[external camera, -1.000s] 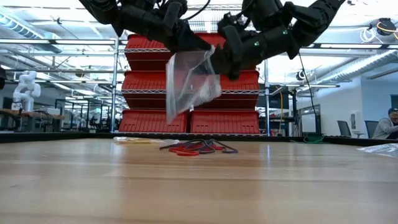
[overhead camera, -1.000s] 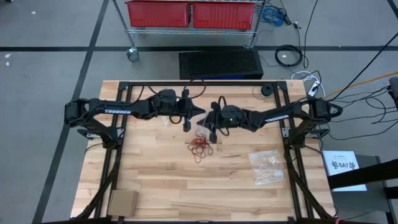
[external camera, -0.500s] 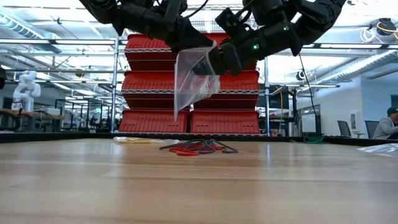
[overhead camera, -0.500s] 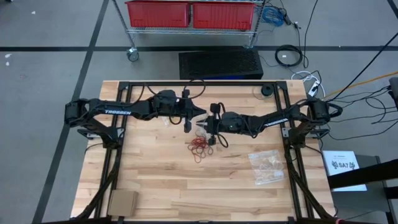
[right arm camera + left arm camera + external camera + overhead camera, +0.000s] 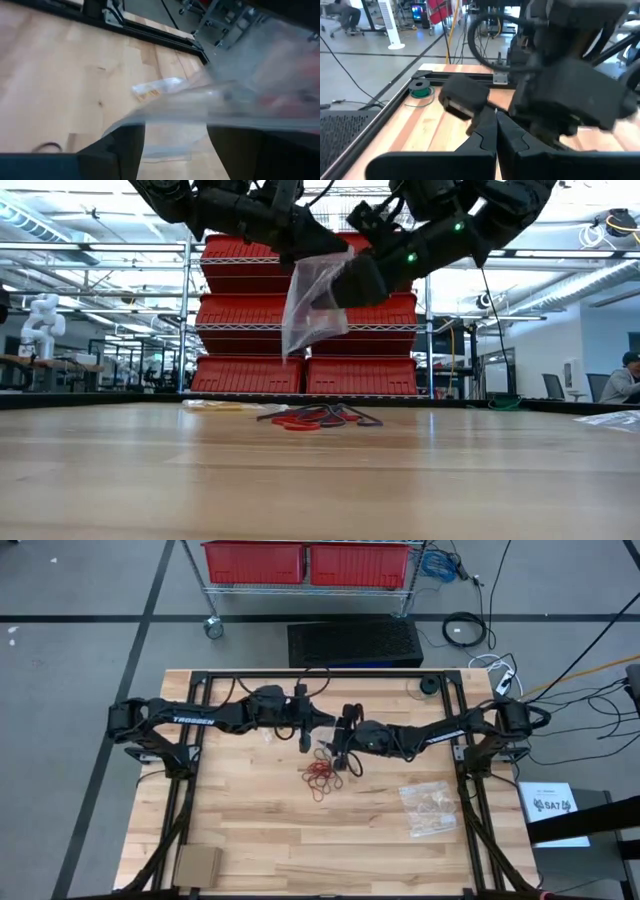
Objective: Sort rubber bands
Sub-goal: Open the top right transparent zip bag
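Clear bag (image 5: 235, 95) blurred and cut off at the right wrist view's edge, rubber bands (image 5: 322, 775) too small to count

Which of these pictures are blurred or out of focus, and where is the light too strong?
Left wrist view: the near dark arm parts are blurred. Right wrist view: the clear bag is smeared and out of focus. Low view: bright ceiling light washes out the top; the bag and rubber bands are sharp.

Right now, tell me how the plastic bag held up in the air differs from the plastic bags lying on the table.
The raised bag hangs above the table between both tools; the other bags lie flat on the wood. The raised bag is over the pile of rubber bands; the flat ones sit one on the right arm's side, one on the left arm's side. Both are clear plastic.
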